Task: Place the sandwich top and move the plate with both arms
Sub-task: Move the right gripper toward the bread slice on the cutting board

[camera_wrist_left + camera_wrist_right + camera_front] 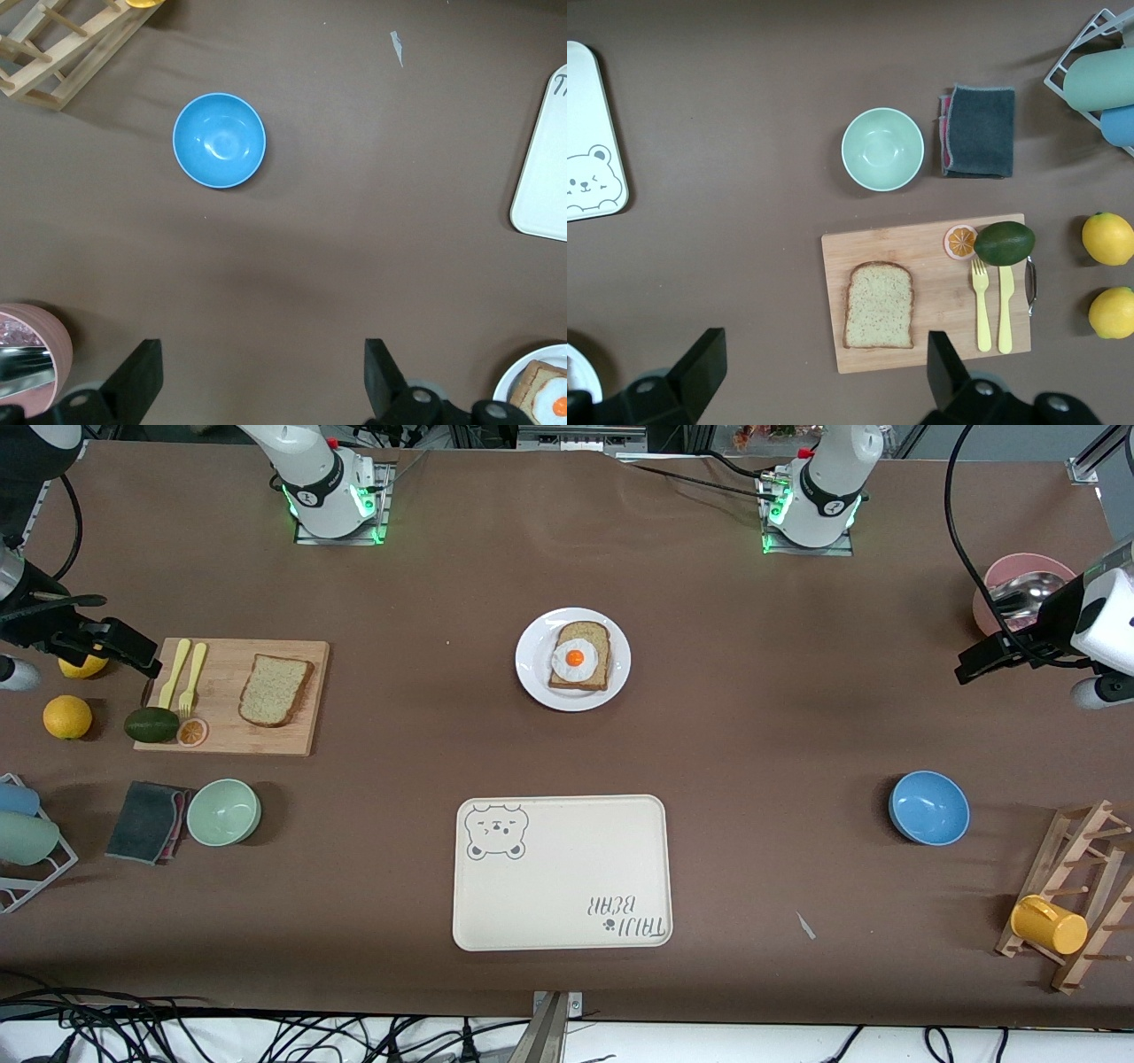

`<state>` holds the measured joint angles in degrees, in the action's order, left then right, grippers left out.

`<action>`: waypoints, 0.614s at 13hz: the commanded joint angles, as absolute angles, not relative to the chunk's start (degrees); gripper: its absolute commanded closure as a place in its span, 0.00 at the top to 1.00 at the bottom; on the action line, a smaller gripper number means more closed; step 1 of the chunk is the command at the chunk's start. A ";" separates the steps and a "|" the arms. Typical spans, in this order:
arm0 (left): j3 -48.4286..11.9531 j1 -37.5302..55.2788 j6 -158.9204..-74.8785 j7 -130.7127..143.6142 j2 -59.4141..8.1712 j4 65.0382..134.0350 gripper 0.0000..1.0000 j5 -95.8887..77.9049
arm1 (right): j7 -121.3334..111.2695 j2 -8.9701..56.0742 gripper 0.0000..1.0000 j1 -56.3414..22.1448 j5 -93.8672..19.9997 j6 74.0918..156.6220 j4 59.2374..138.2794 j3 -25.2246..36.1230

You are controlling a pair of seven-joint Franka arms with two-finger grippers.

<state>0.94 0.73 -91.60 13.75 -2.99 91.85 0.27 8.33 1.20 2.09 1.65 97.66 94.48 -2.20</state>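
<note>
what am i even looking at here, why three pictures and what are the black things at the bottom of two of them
These are two robot arms at a brown table. The big picture comes from a high camera facing them; the other two come from cameras on each arm's wrist, looking down. The black prongs are finger tips. The left gripper hangs open over bare table near the blue bowl and pink bowl. The right gripper hangs open over the cutting board. Neither holds anything.

On the board lie the sandwich top, yellow cutlery, an avocado and an orange slice. Mid-table, the plate carries bread with a fried egg. Nearer the front camera lies a bear-print tray.
</note>
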 commanded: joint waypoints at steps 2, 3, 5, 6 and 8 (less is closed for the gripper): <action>0.79 0.27 -91.76 11.00 -2.37 91.76 1.00 1.67 | 7.29 0.35 1.00 1.85 0.62 97.47 94.83 -1.85; 0.88 0.26 -91.76 10.64 -2.37 91.93 1.00 1.15 | 7.29 0.35 1.00 1.85 0.62 97.38 94.83 -1.85; 0.97 0.18 -91.67 10.20 -2.29 91.93 1.00 1.14 | 7.29 0.35 1.00 1.85 0.62 97.38 94.83 -1.85; 1.05 0.09 -91.58 9.67 -2.29 91.93 1.00 1.14 | 7.29 0.35 1.00 1.85 0.62 97.38 94.83 -1.85; 1.23 0.09 -91.58 9.58 -2.29 91.85 1.00 1.14 | 7.29 0.35 1.00 1.85 0.62 97.38 94.83 -1.85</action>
<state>1.07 0.26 -91.65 11.22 -2.89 91.84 0.27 8.29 1.17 2.09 1.64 97.66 94.48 -2.20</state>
